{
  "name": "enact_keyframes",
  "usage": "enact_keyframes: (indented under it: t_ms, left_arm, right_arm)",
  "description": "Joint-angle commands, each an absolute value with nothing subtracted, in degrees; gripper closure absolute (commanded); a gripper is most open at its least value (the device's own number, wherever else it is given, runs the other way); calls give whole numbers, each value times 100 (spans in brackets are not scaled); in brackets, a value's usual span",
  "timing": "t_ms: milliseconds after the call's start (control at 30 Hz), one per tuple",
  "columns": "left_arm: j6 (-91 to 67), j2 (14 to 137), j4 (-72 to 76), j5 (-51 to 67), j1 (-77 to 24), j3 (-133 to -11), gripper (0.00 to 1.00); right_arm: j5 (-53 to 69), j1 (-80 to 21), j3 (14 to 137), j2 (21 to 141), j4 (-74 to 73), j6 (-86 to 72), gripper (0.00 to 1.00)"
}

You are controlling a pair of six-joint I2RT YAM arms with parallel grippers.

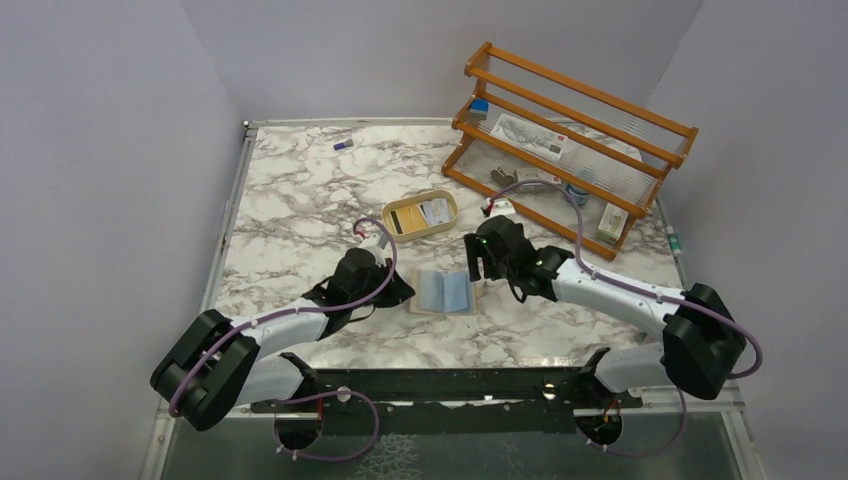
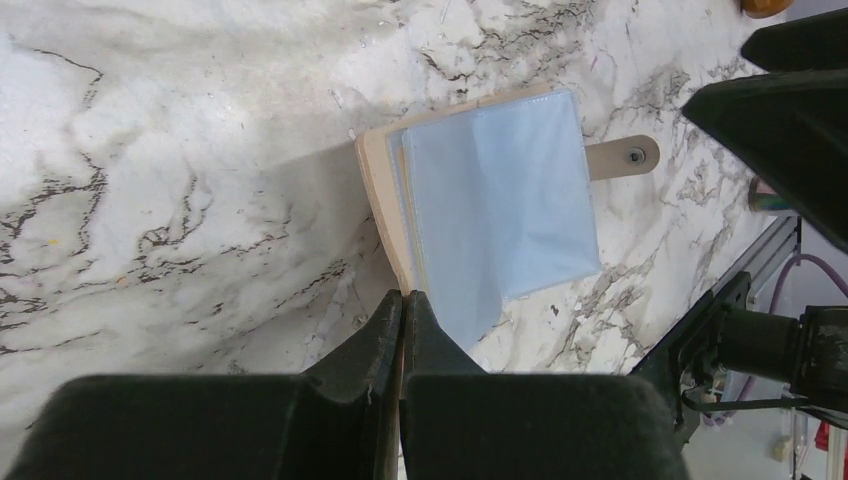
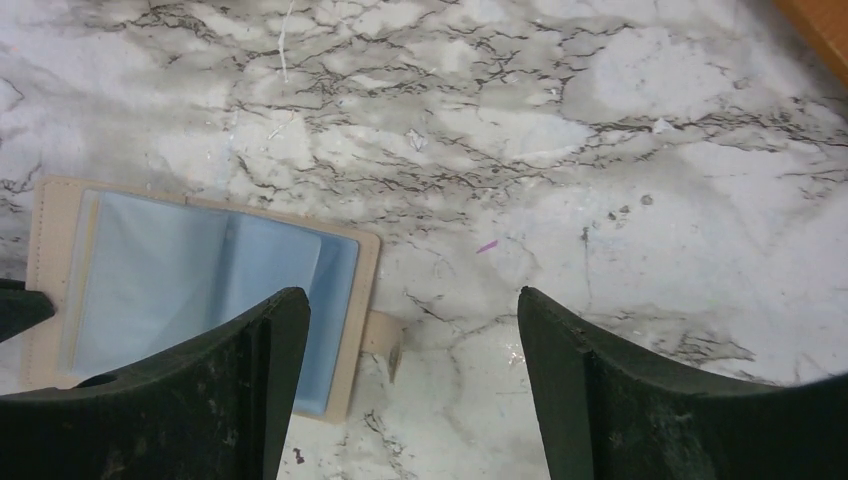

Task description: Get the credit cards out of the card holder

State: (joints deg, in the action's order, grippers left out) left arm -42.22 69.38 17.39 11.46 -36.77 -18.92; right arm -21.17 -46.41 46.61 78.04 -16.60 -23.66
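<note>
Marble-patterned white and grey tabletop is carrying everything. Near the middle of its near edge, the small beige-tan folding card holder is lying open and flat. Its pale blue inner leaves are facing up and its snap tab is sticking out to the right. The black left gripper is sitting at the holder's left edge, jaws pressed together. The black right gripper is hovering beside the holder's right edge, jaws spread wide and holding nothing. Farther back, an oval tan tray is holding a whitish rectangular card. A brown wooden rack is standing at the far right corner.
</note>
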Motion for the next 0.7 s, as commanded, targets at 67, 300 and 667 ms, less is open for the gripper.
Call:
enact_keyframes:
  t_ms: [67, 300, 667]
  left_arm:
    - [-4026, 6916, 1629, 855, -3691, -1932, 100]
    - [-4025, 6987, 1660, 813, -3689, -1920, 100]
    - [-4060, 7091, 1713, 804, -3705, -1881, 100]
  right_arm:
    - [-1929, -4613, 4998, 7325, -2090, -2133, 19]
    - [-1006, -4957, 5319, 8208, -1258, -2411, 19]
    - [-395, -5350, 5807, 9436, -442, -2699, 21]
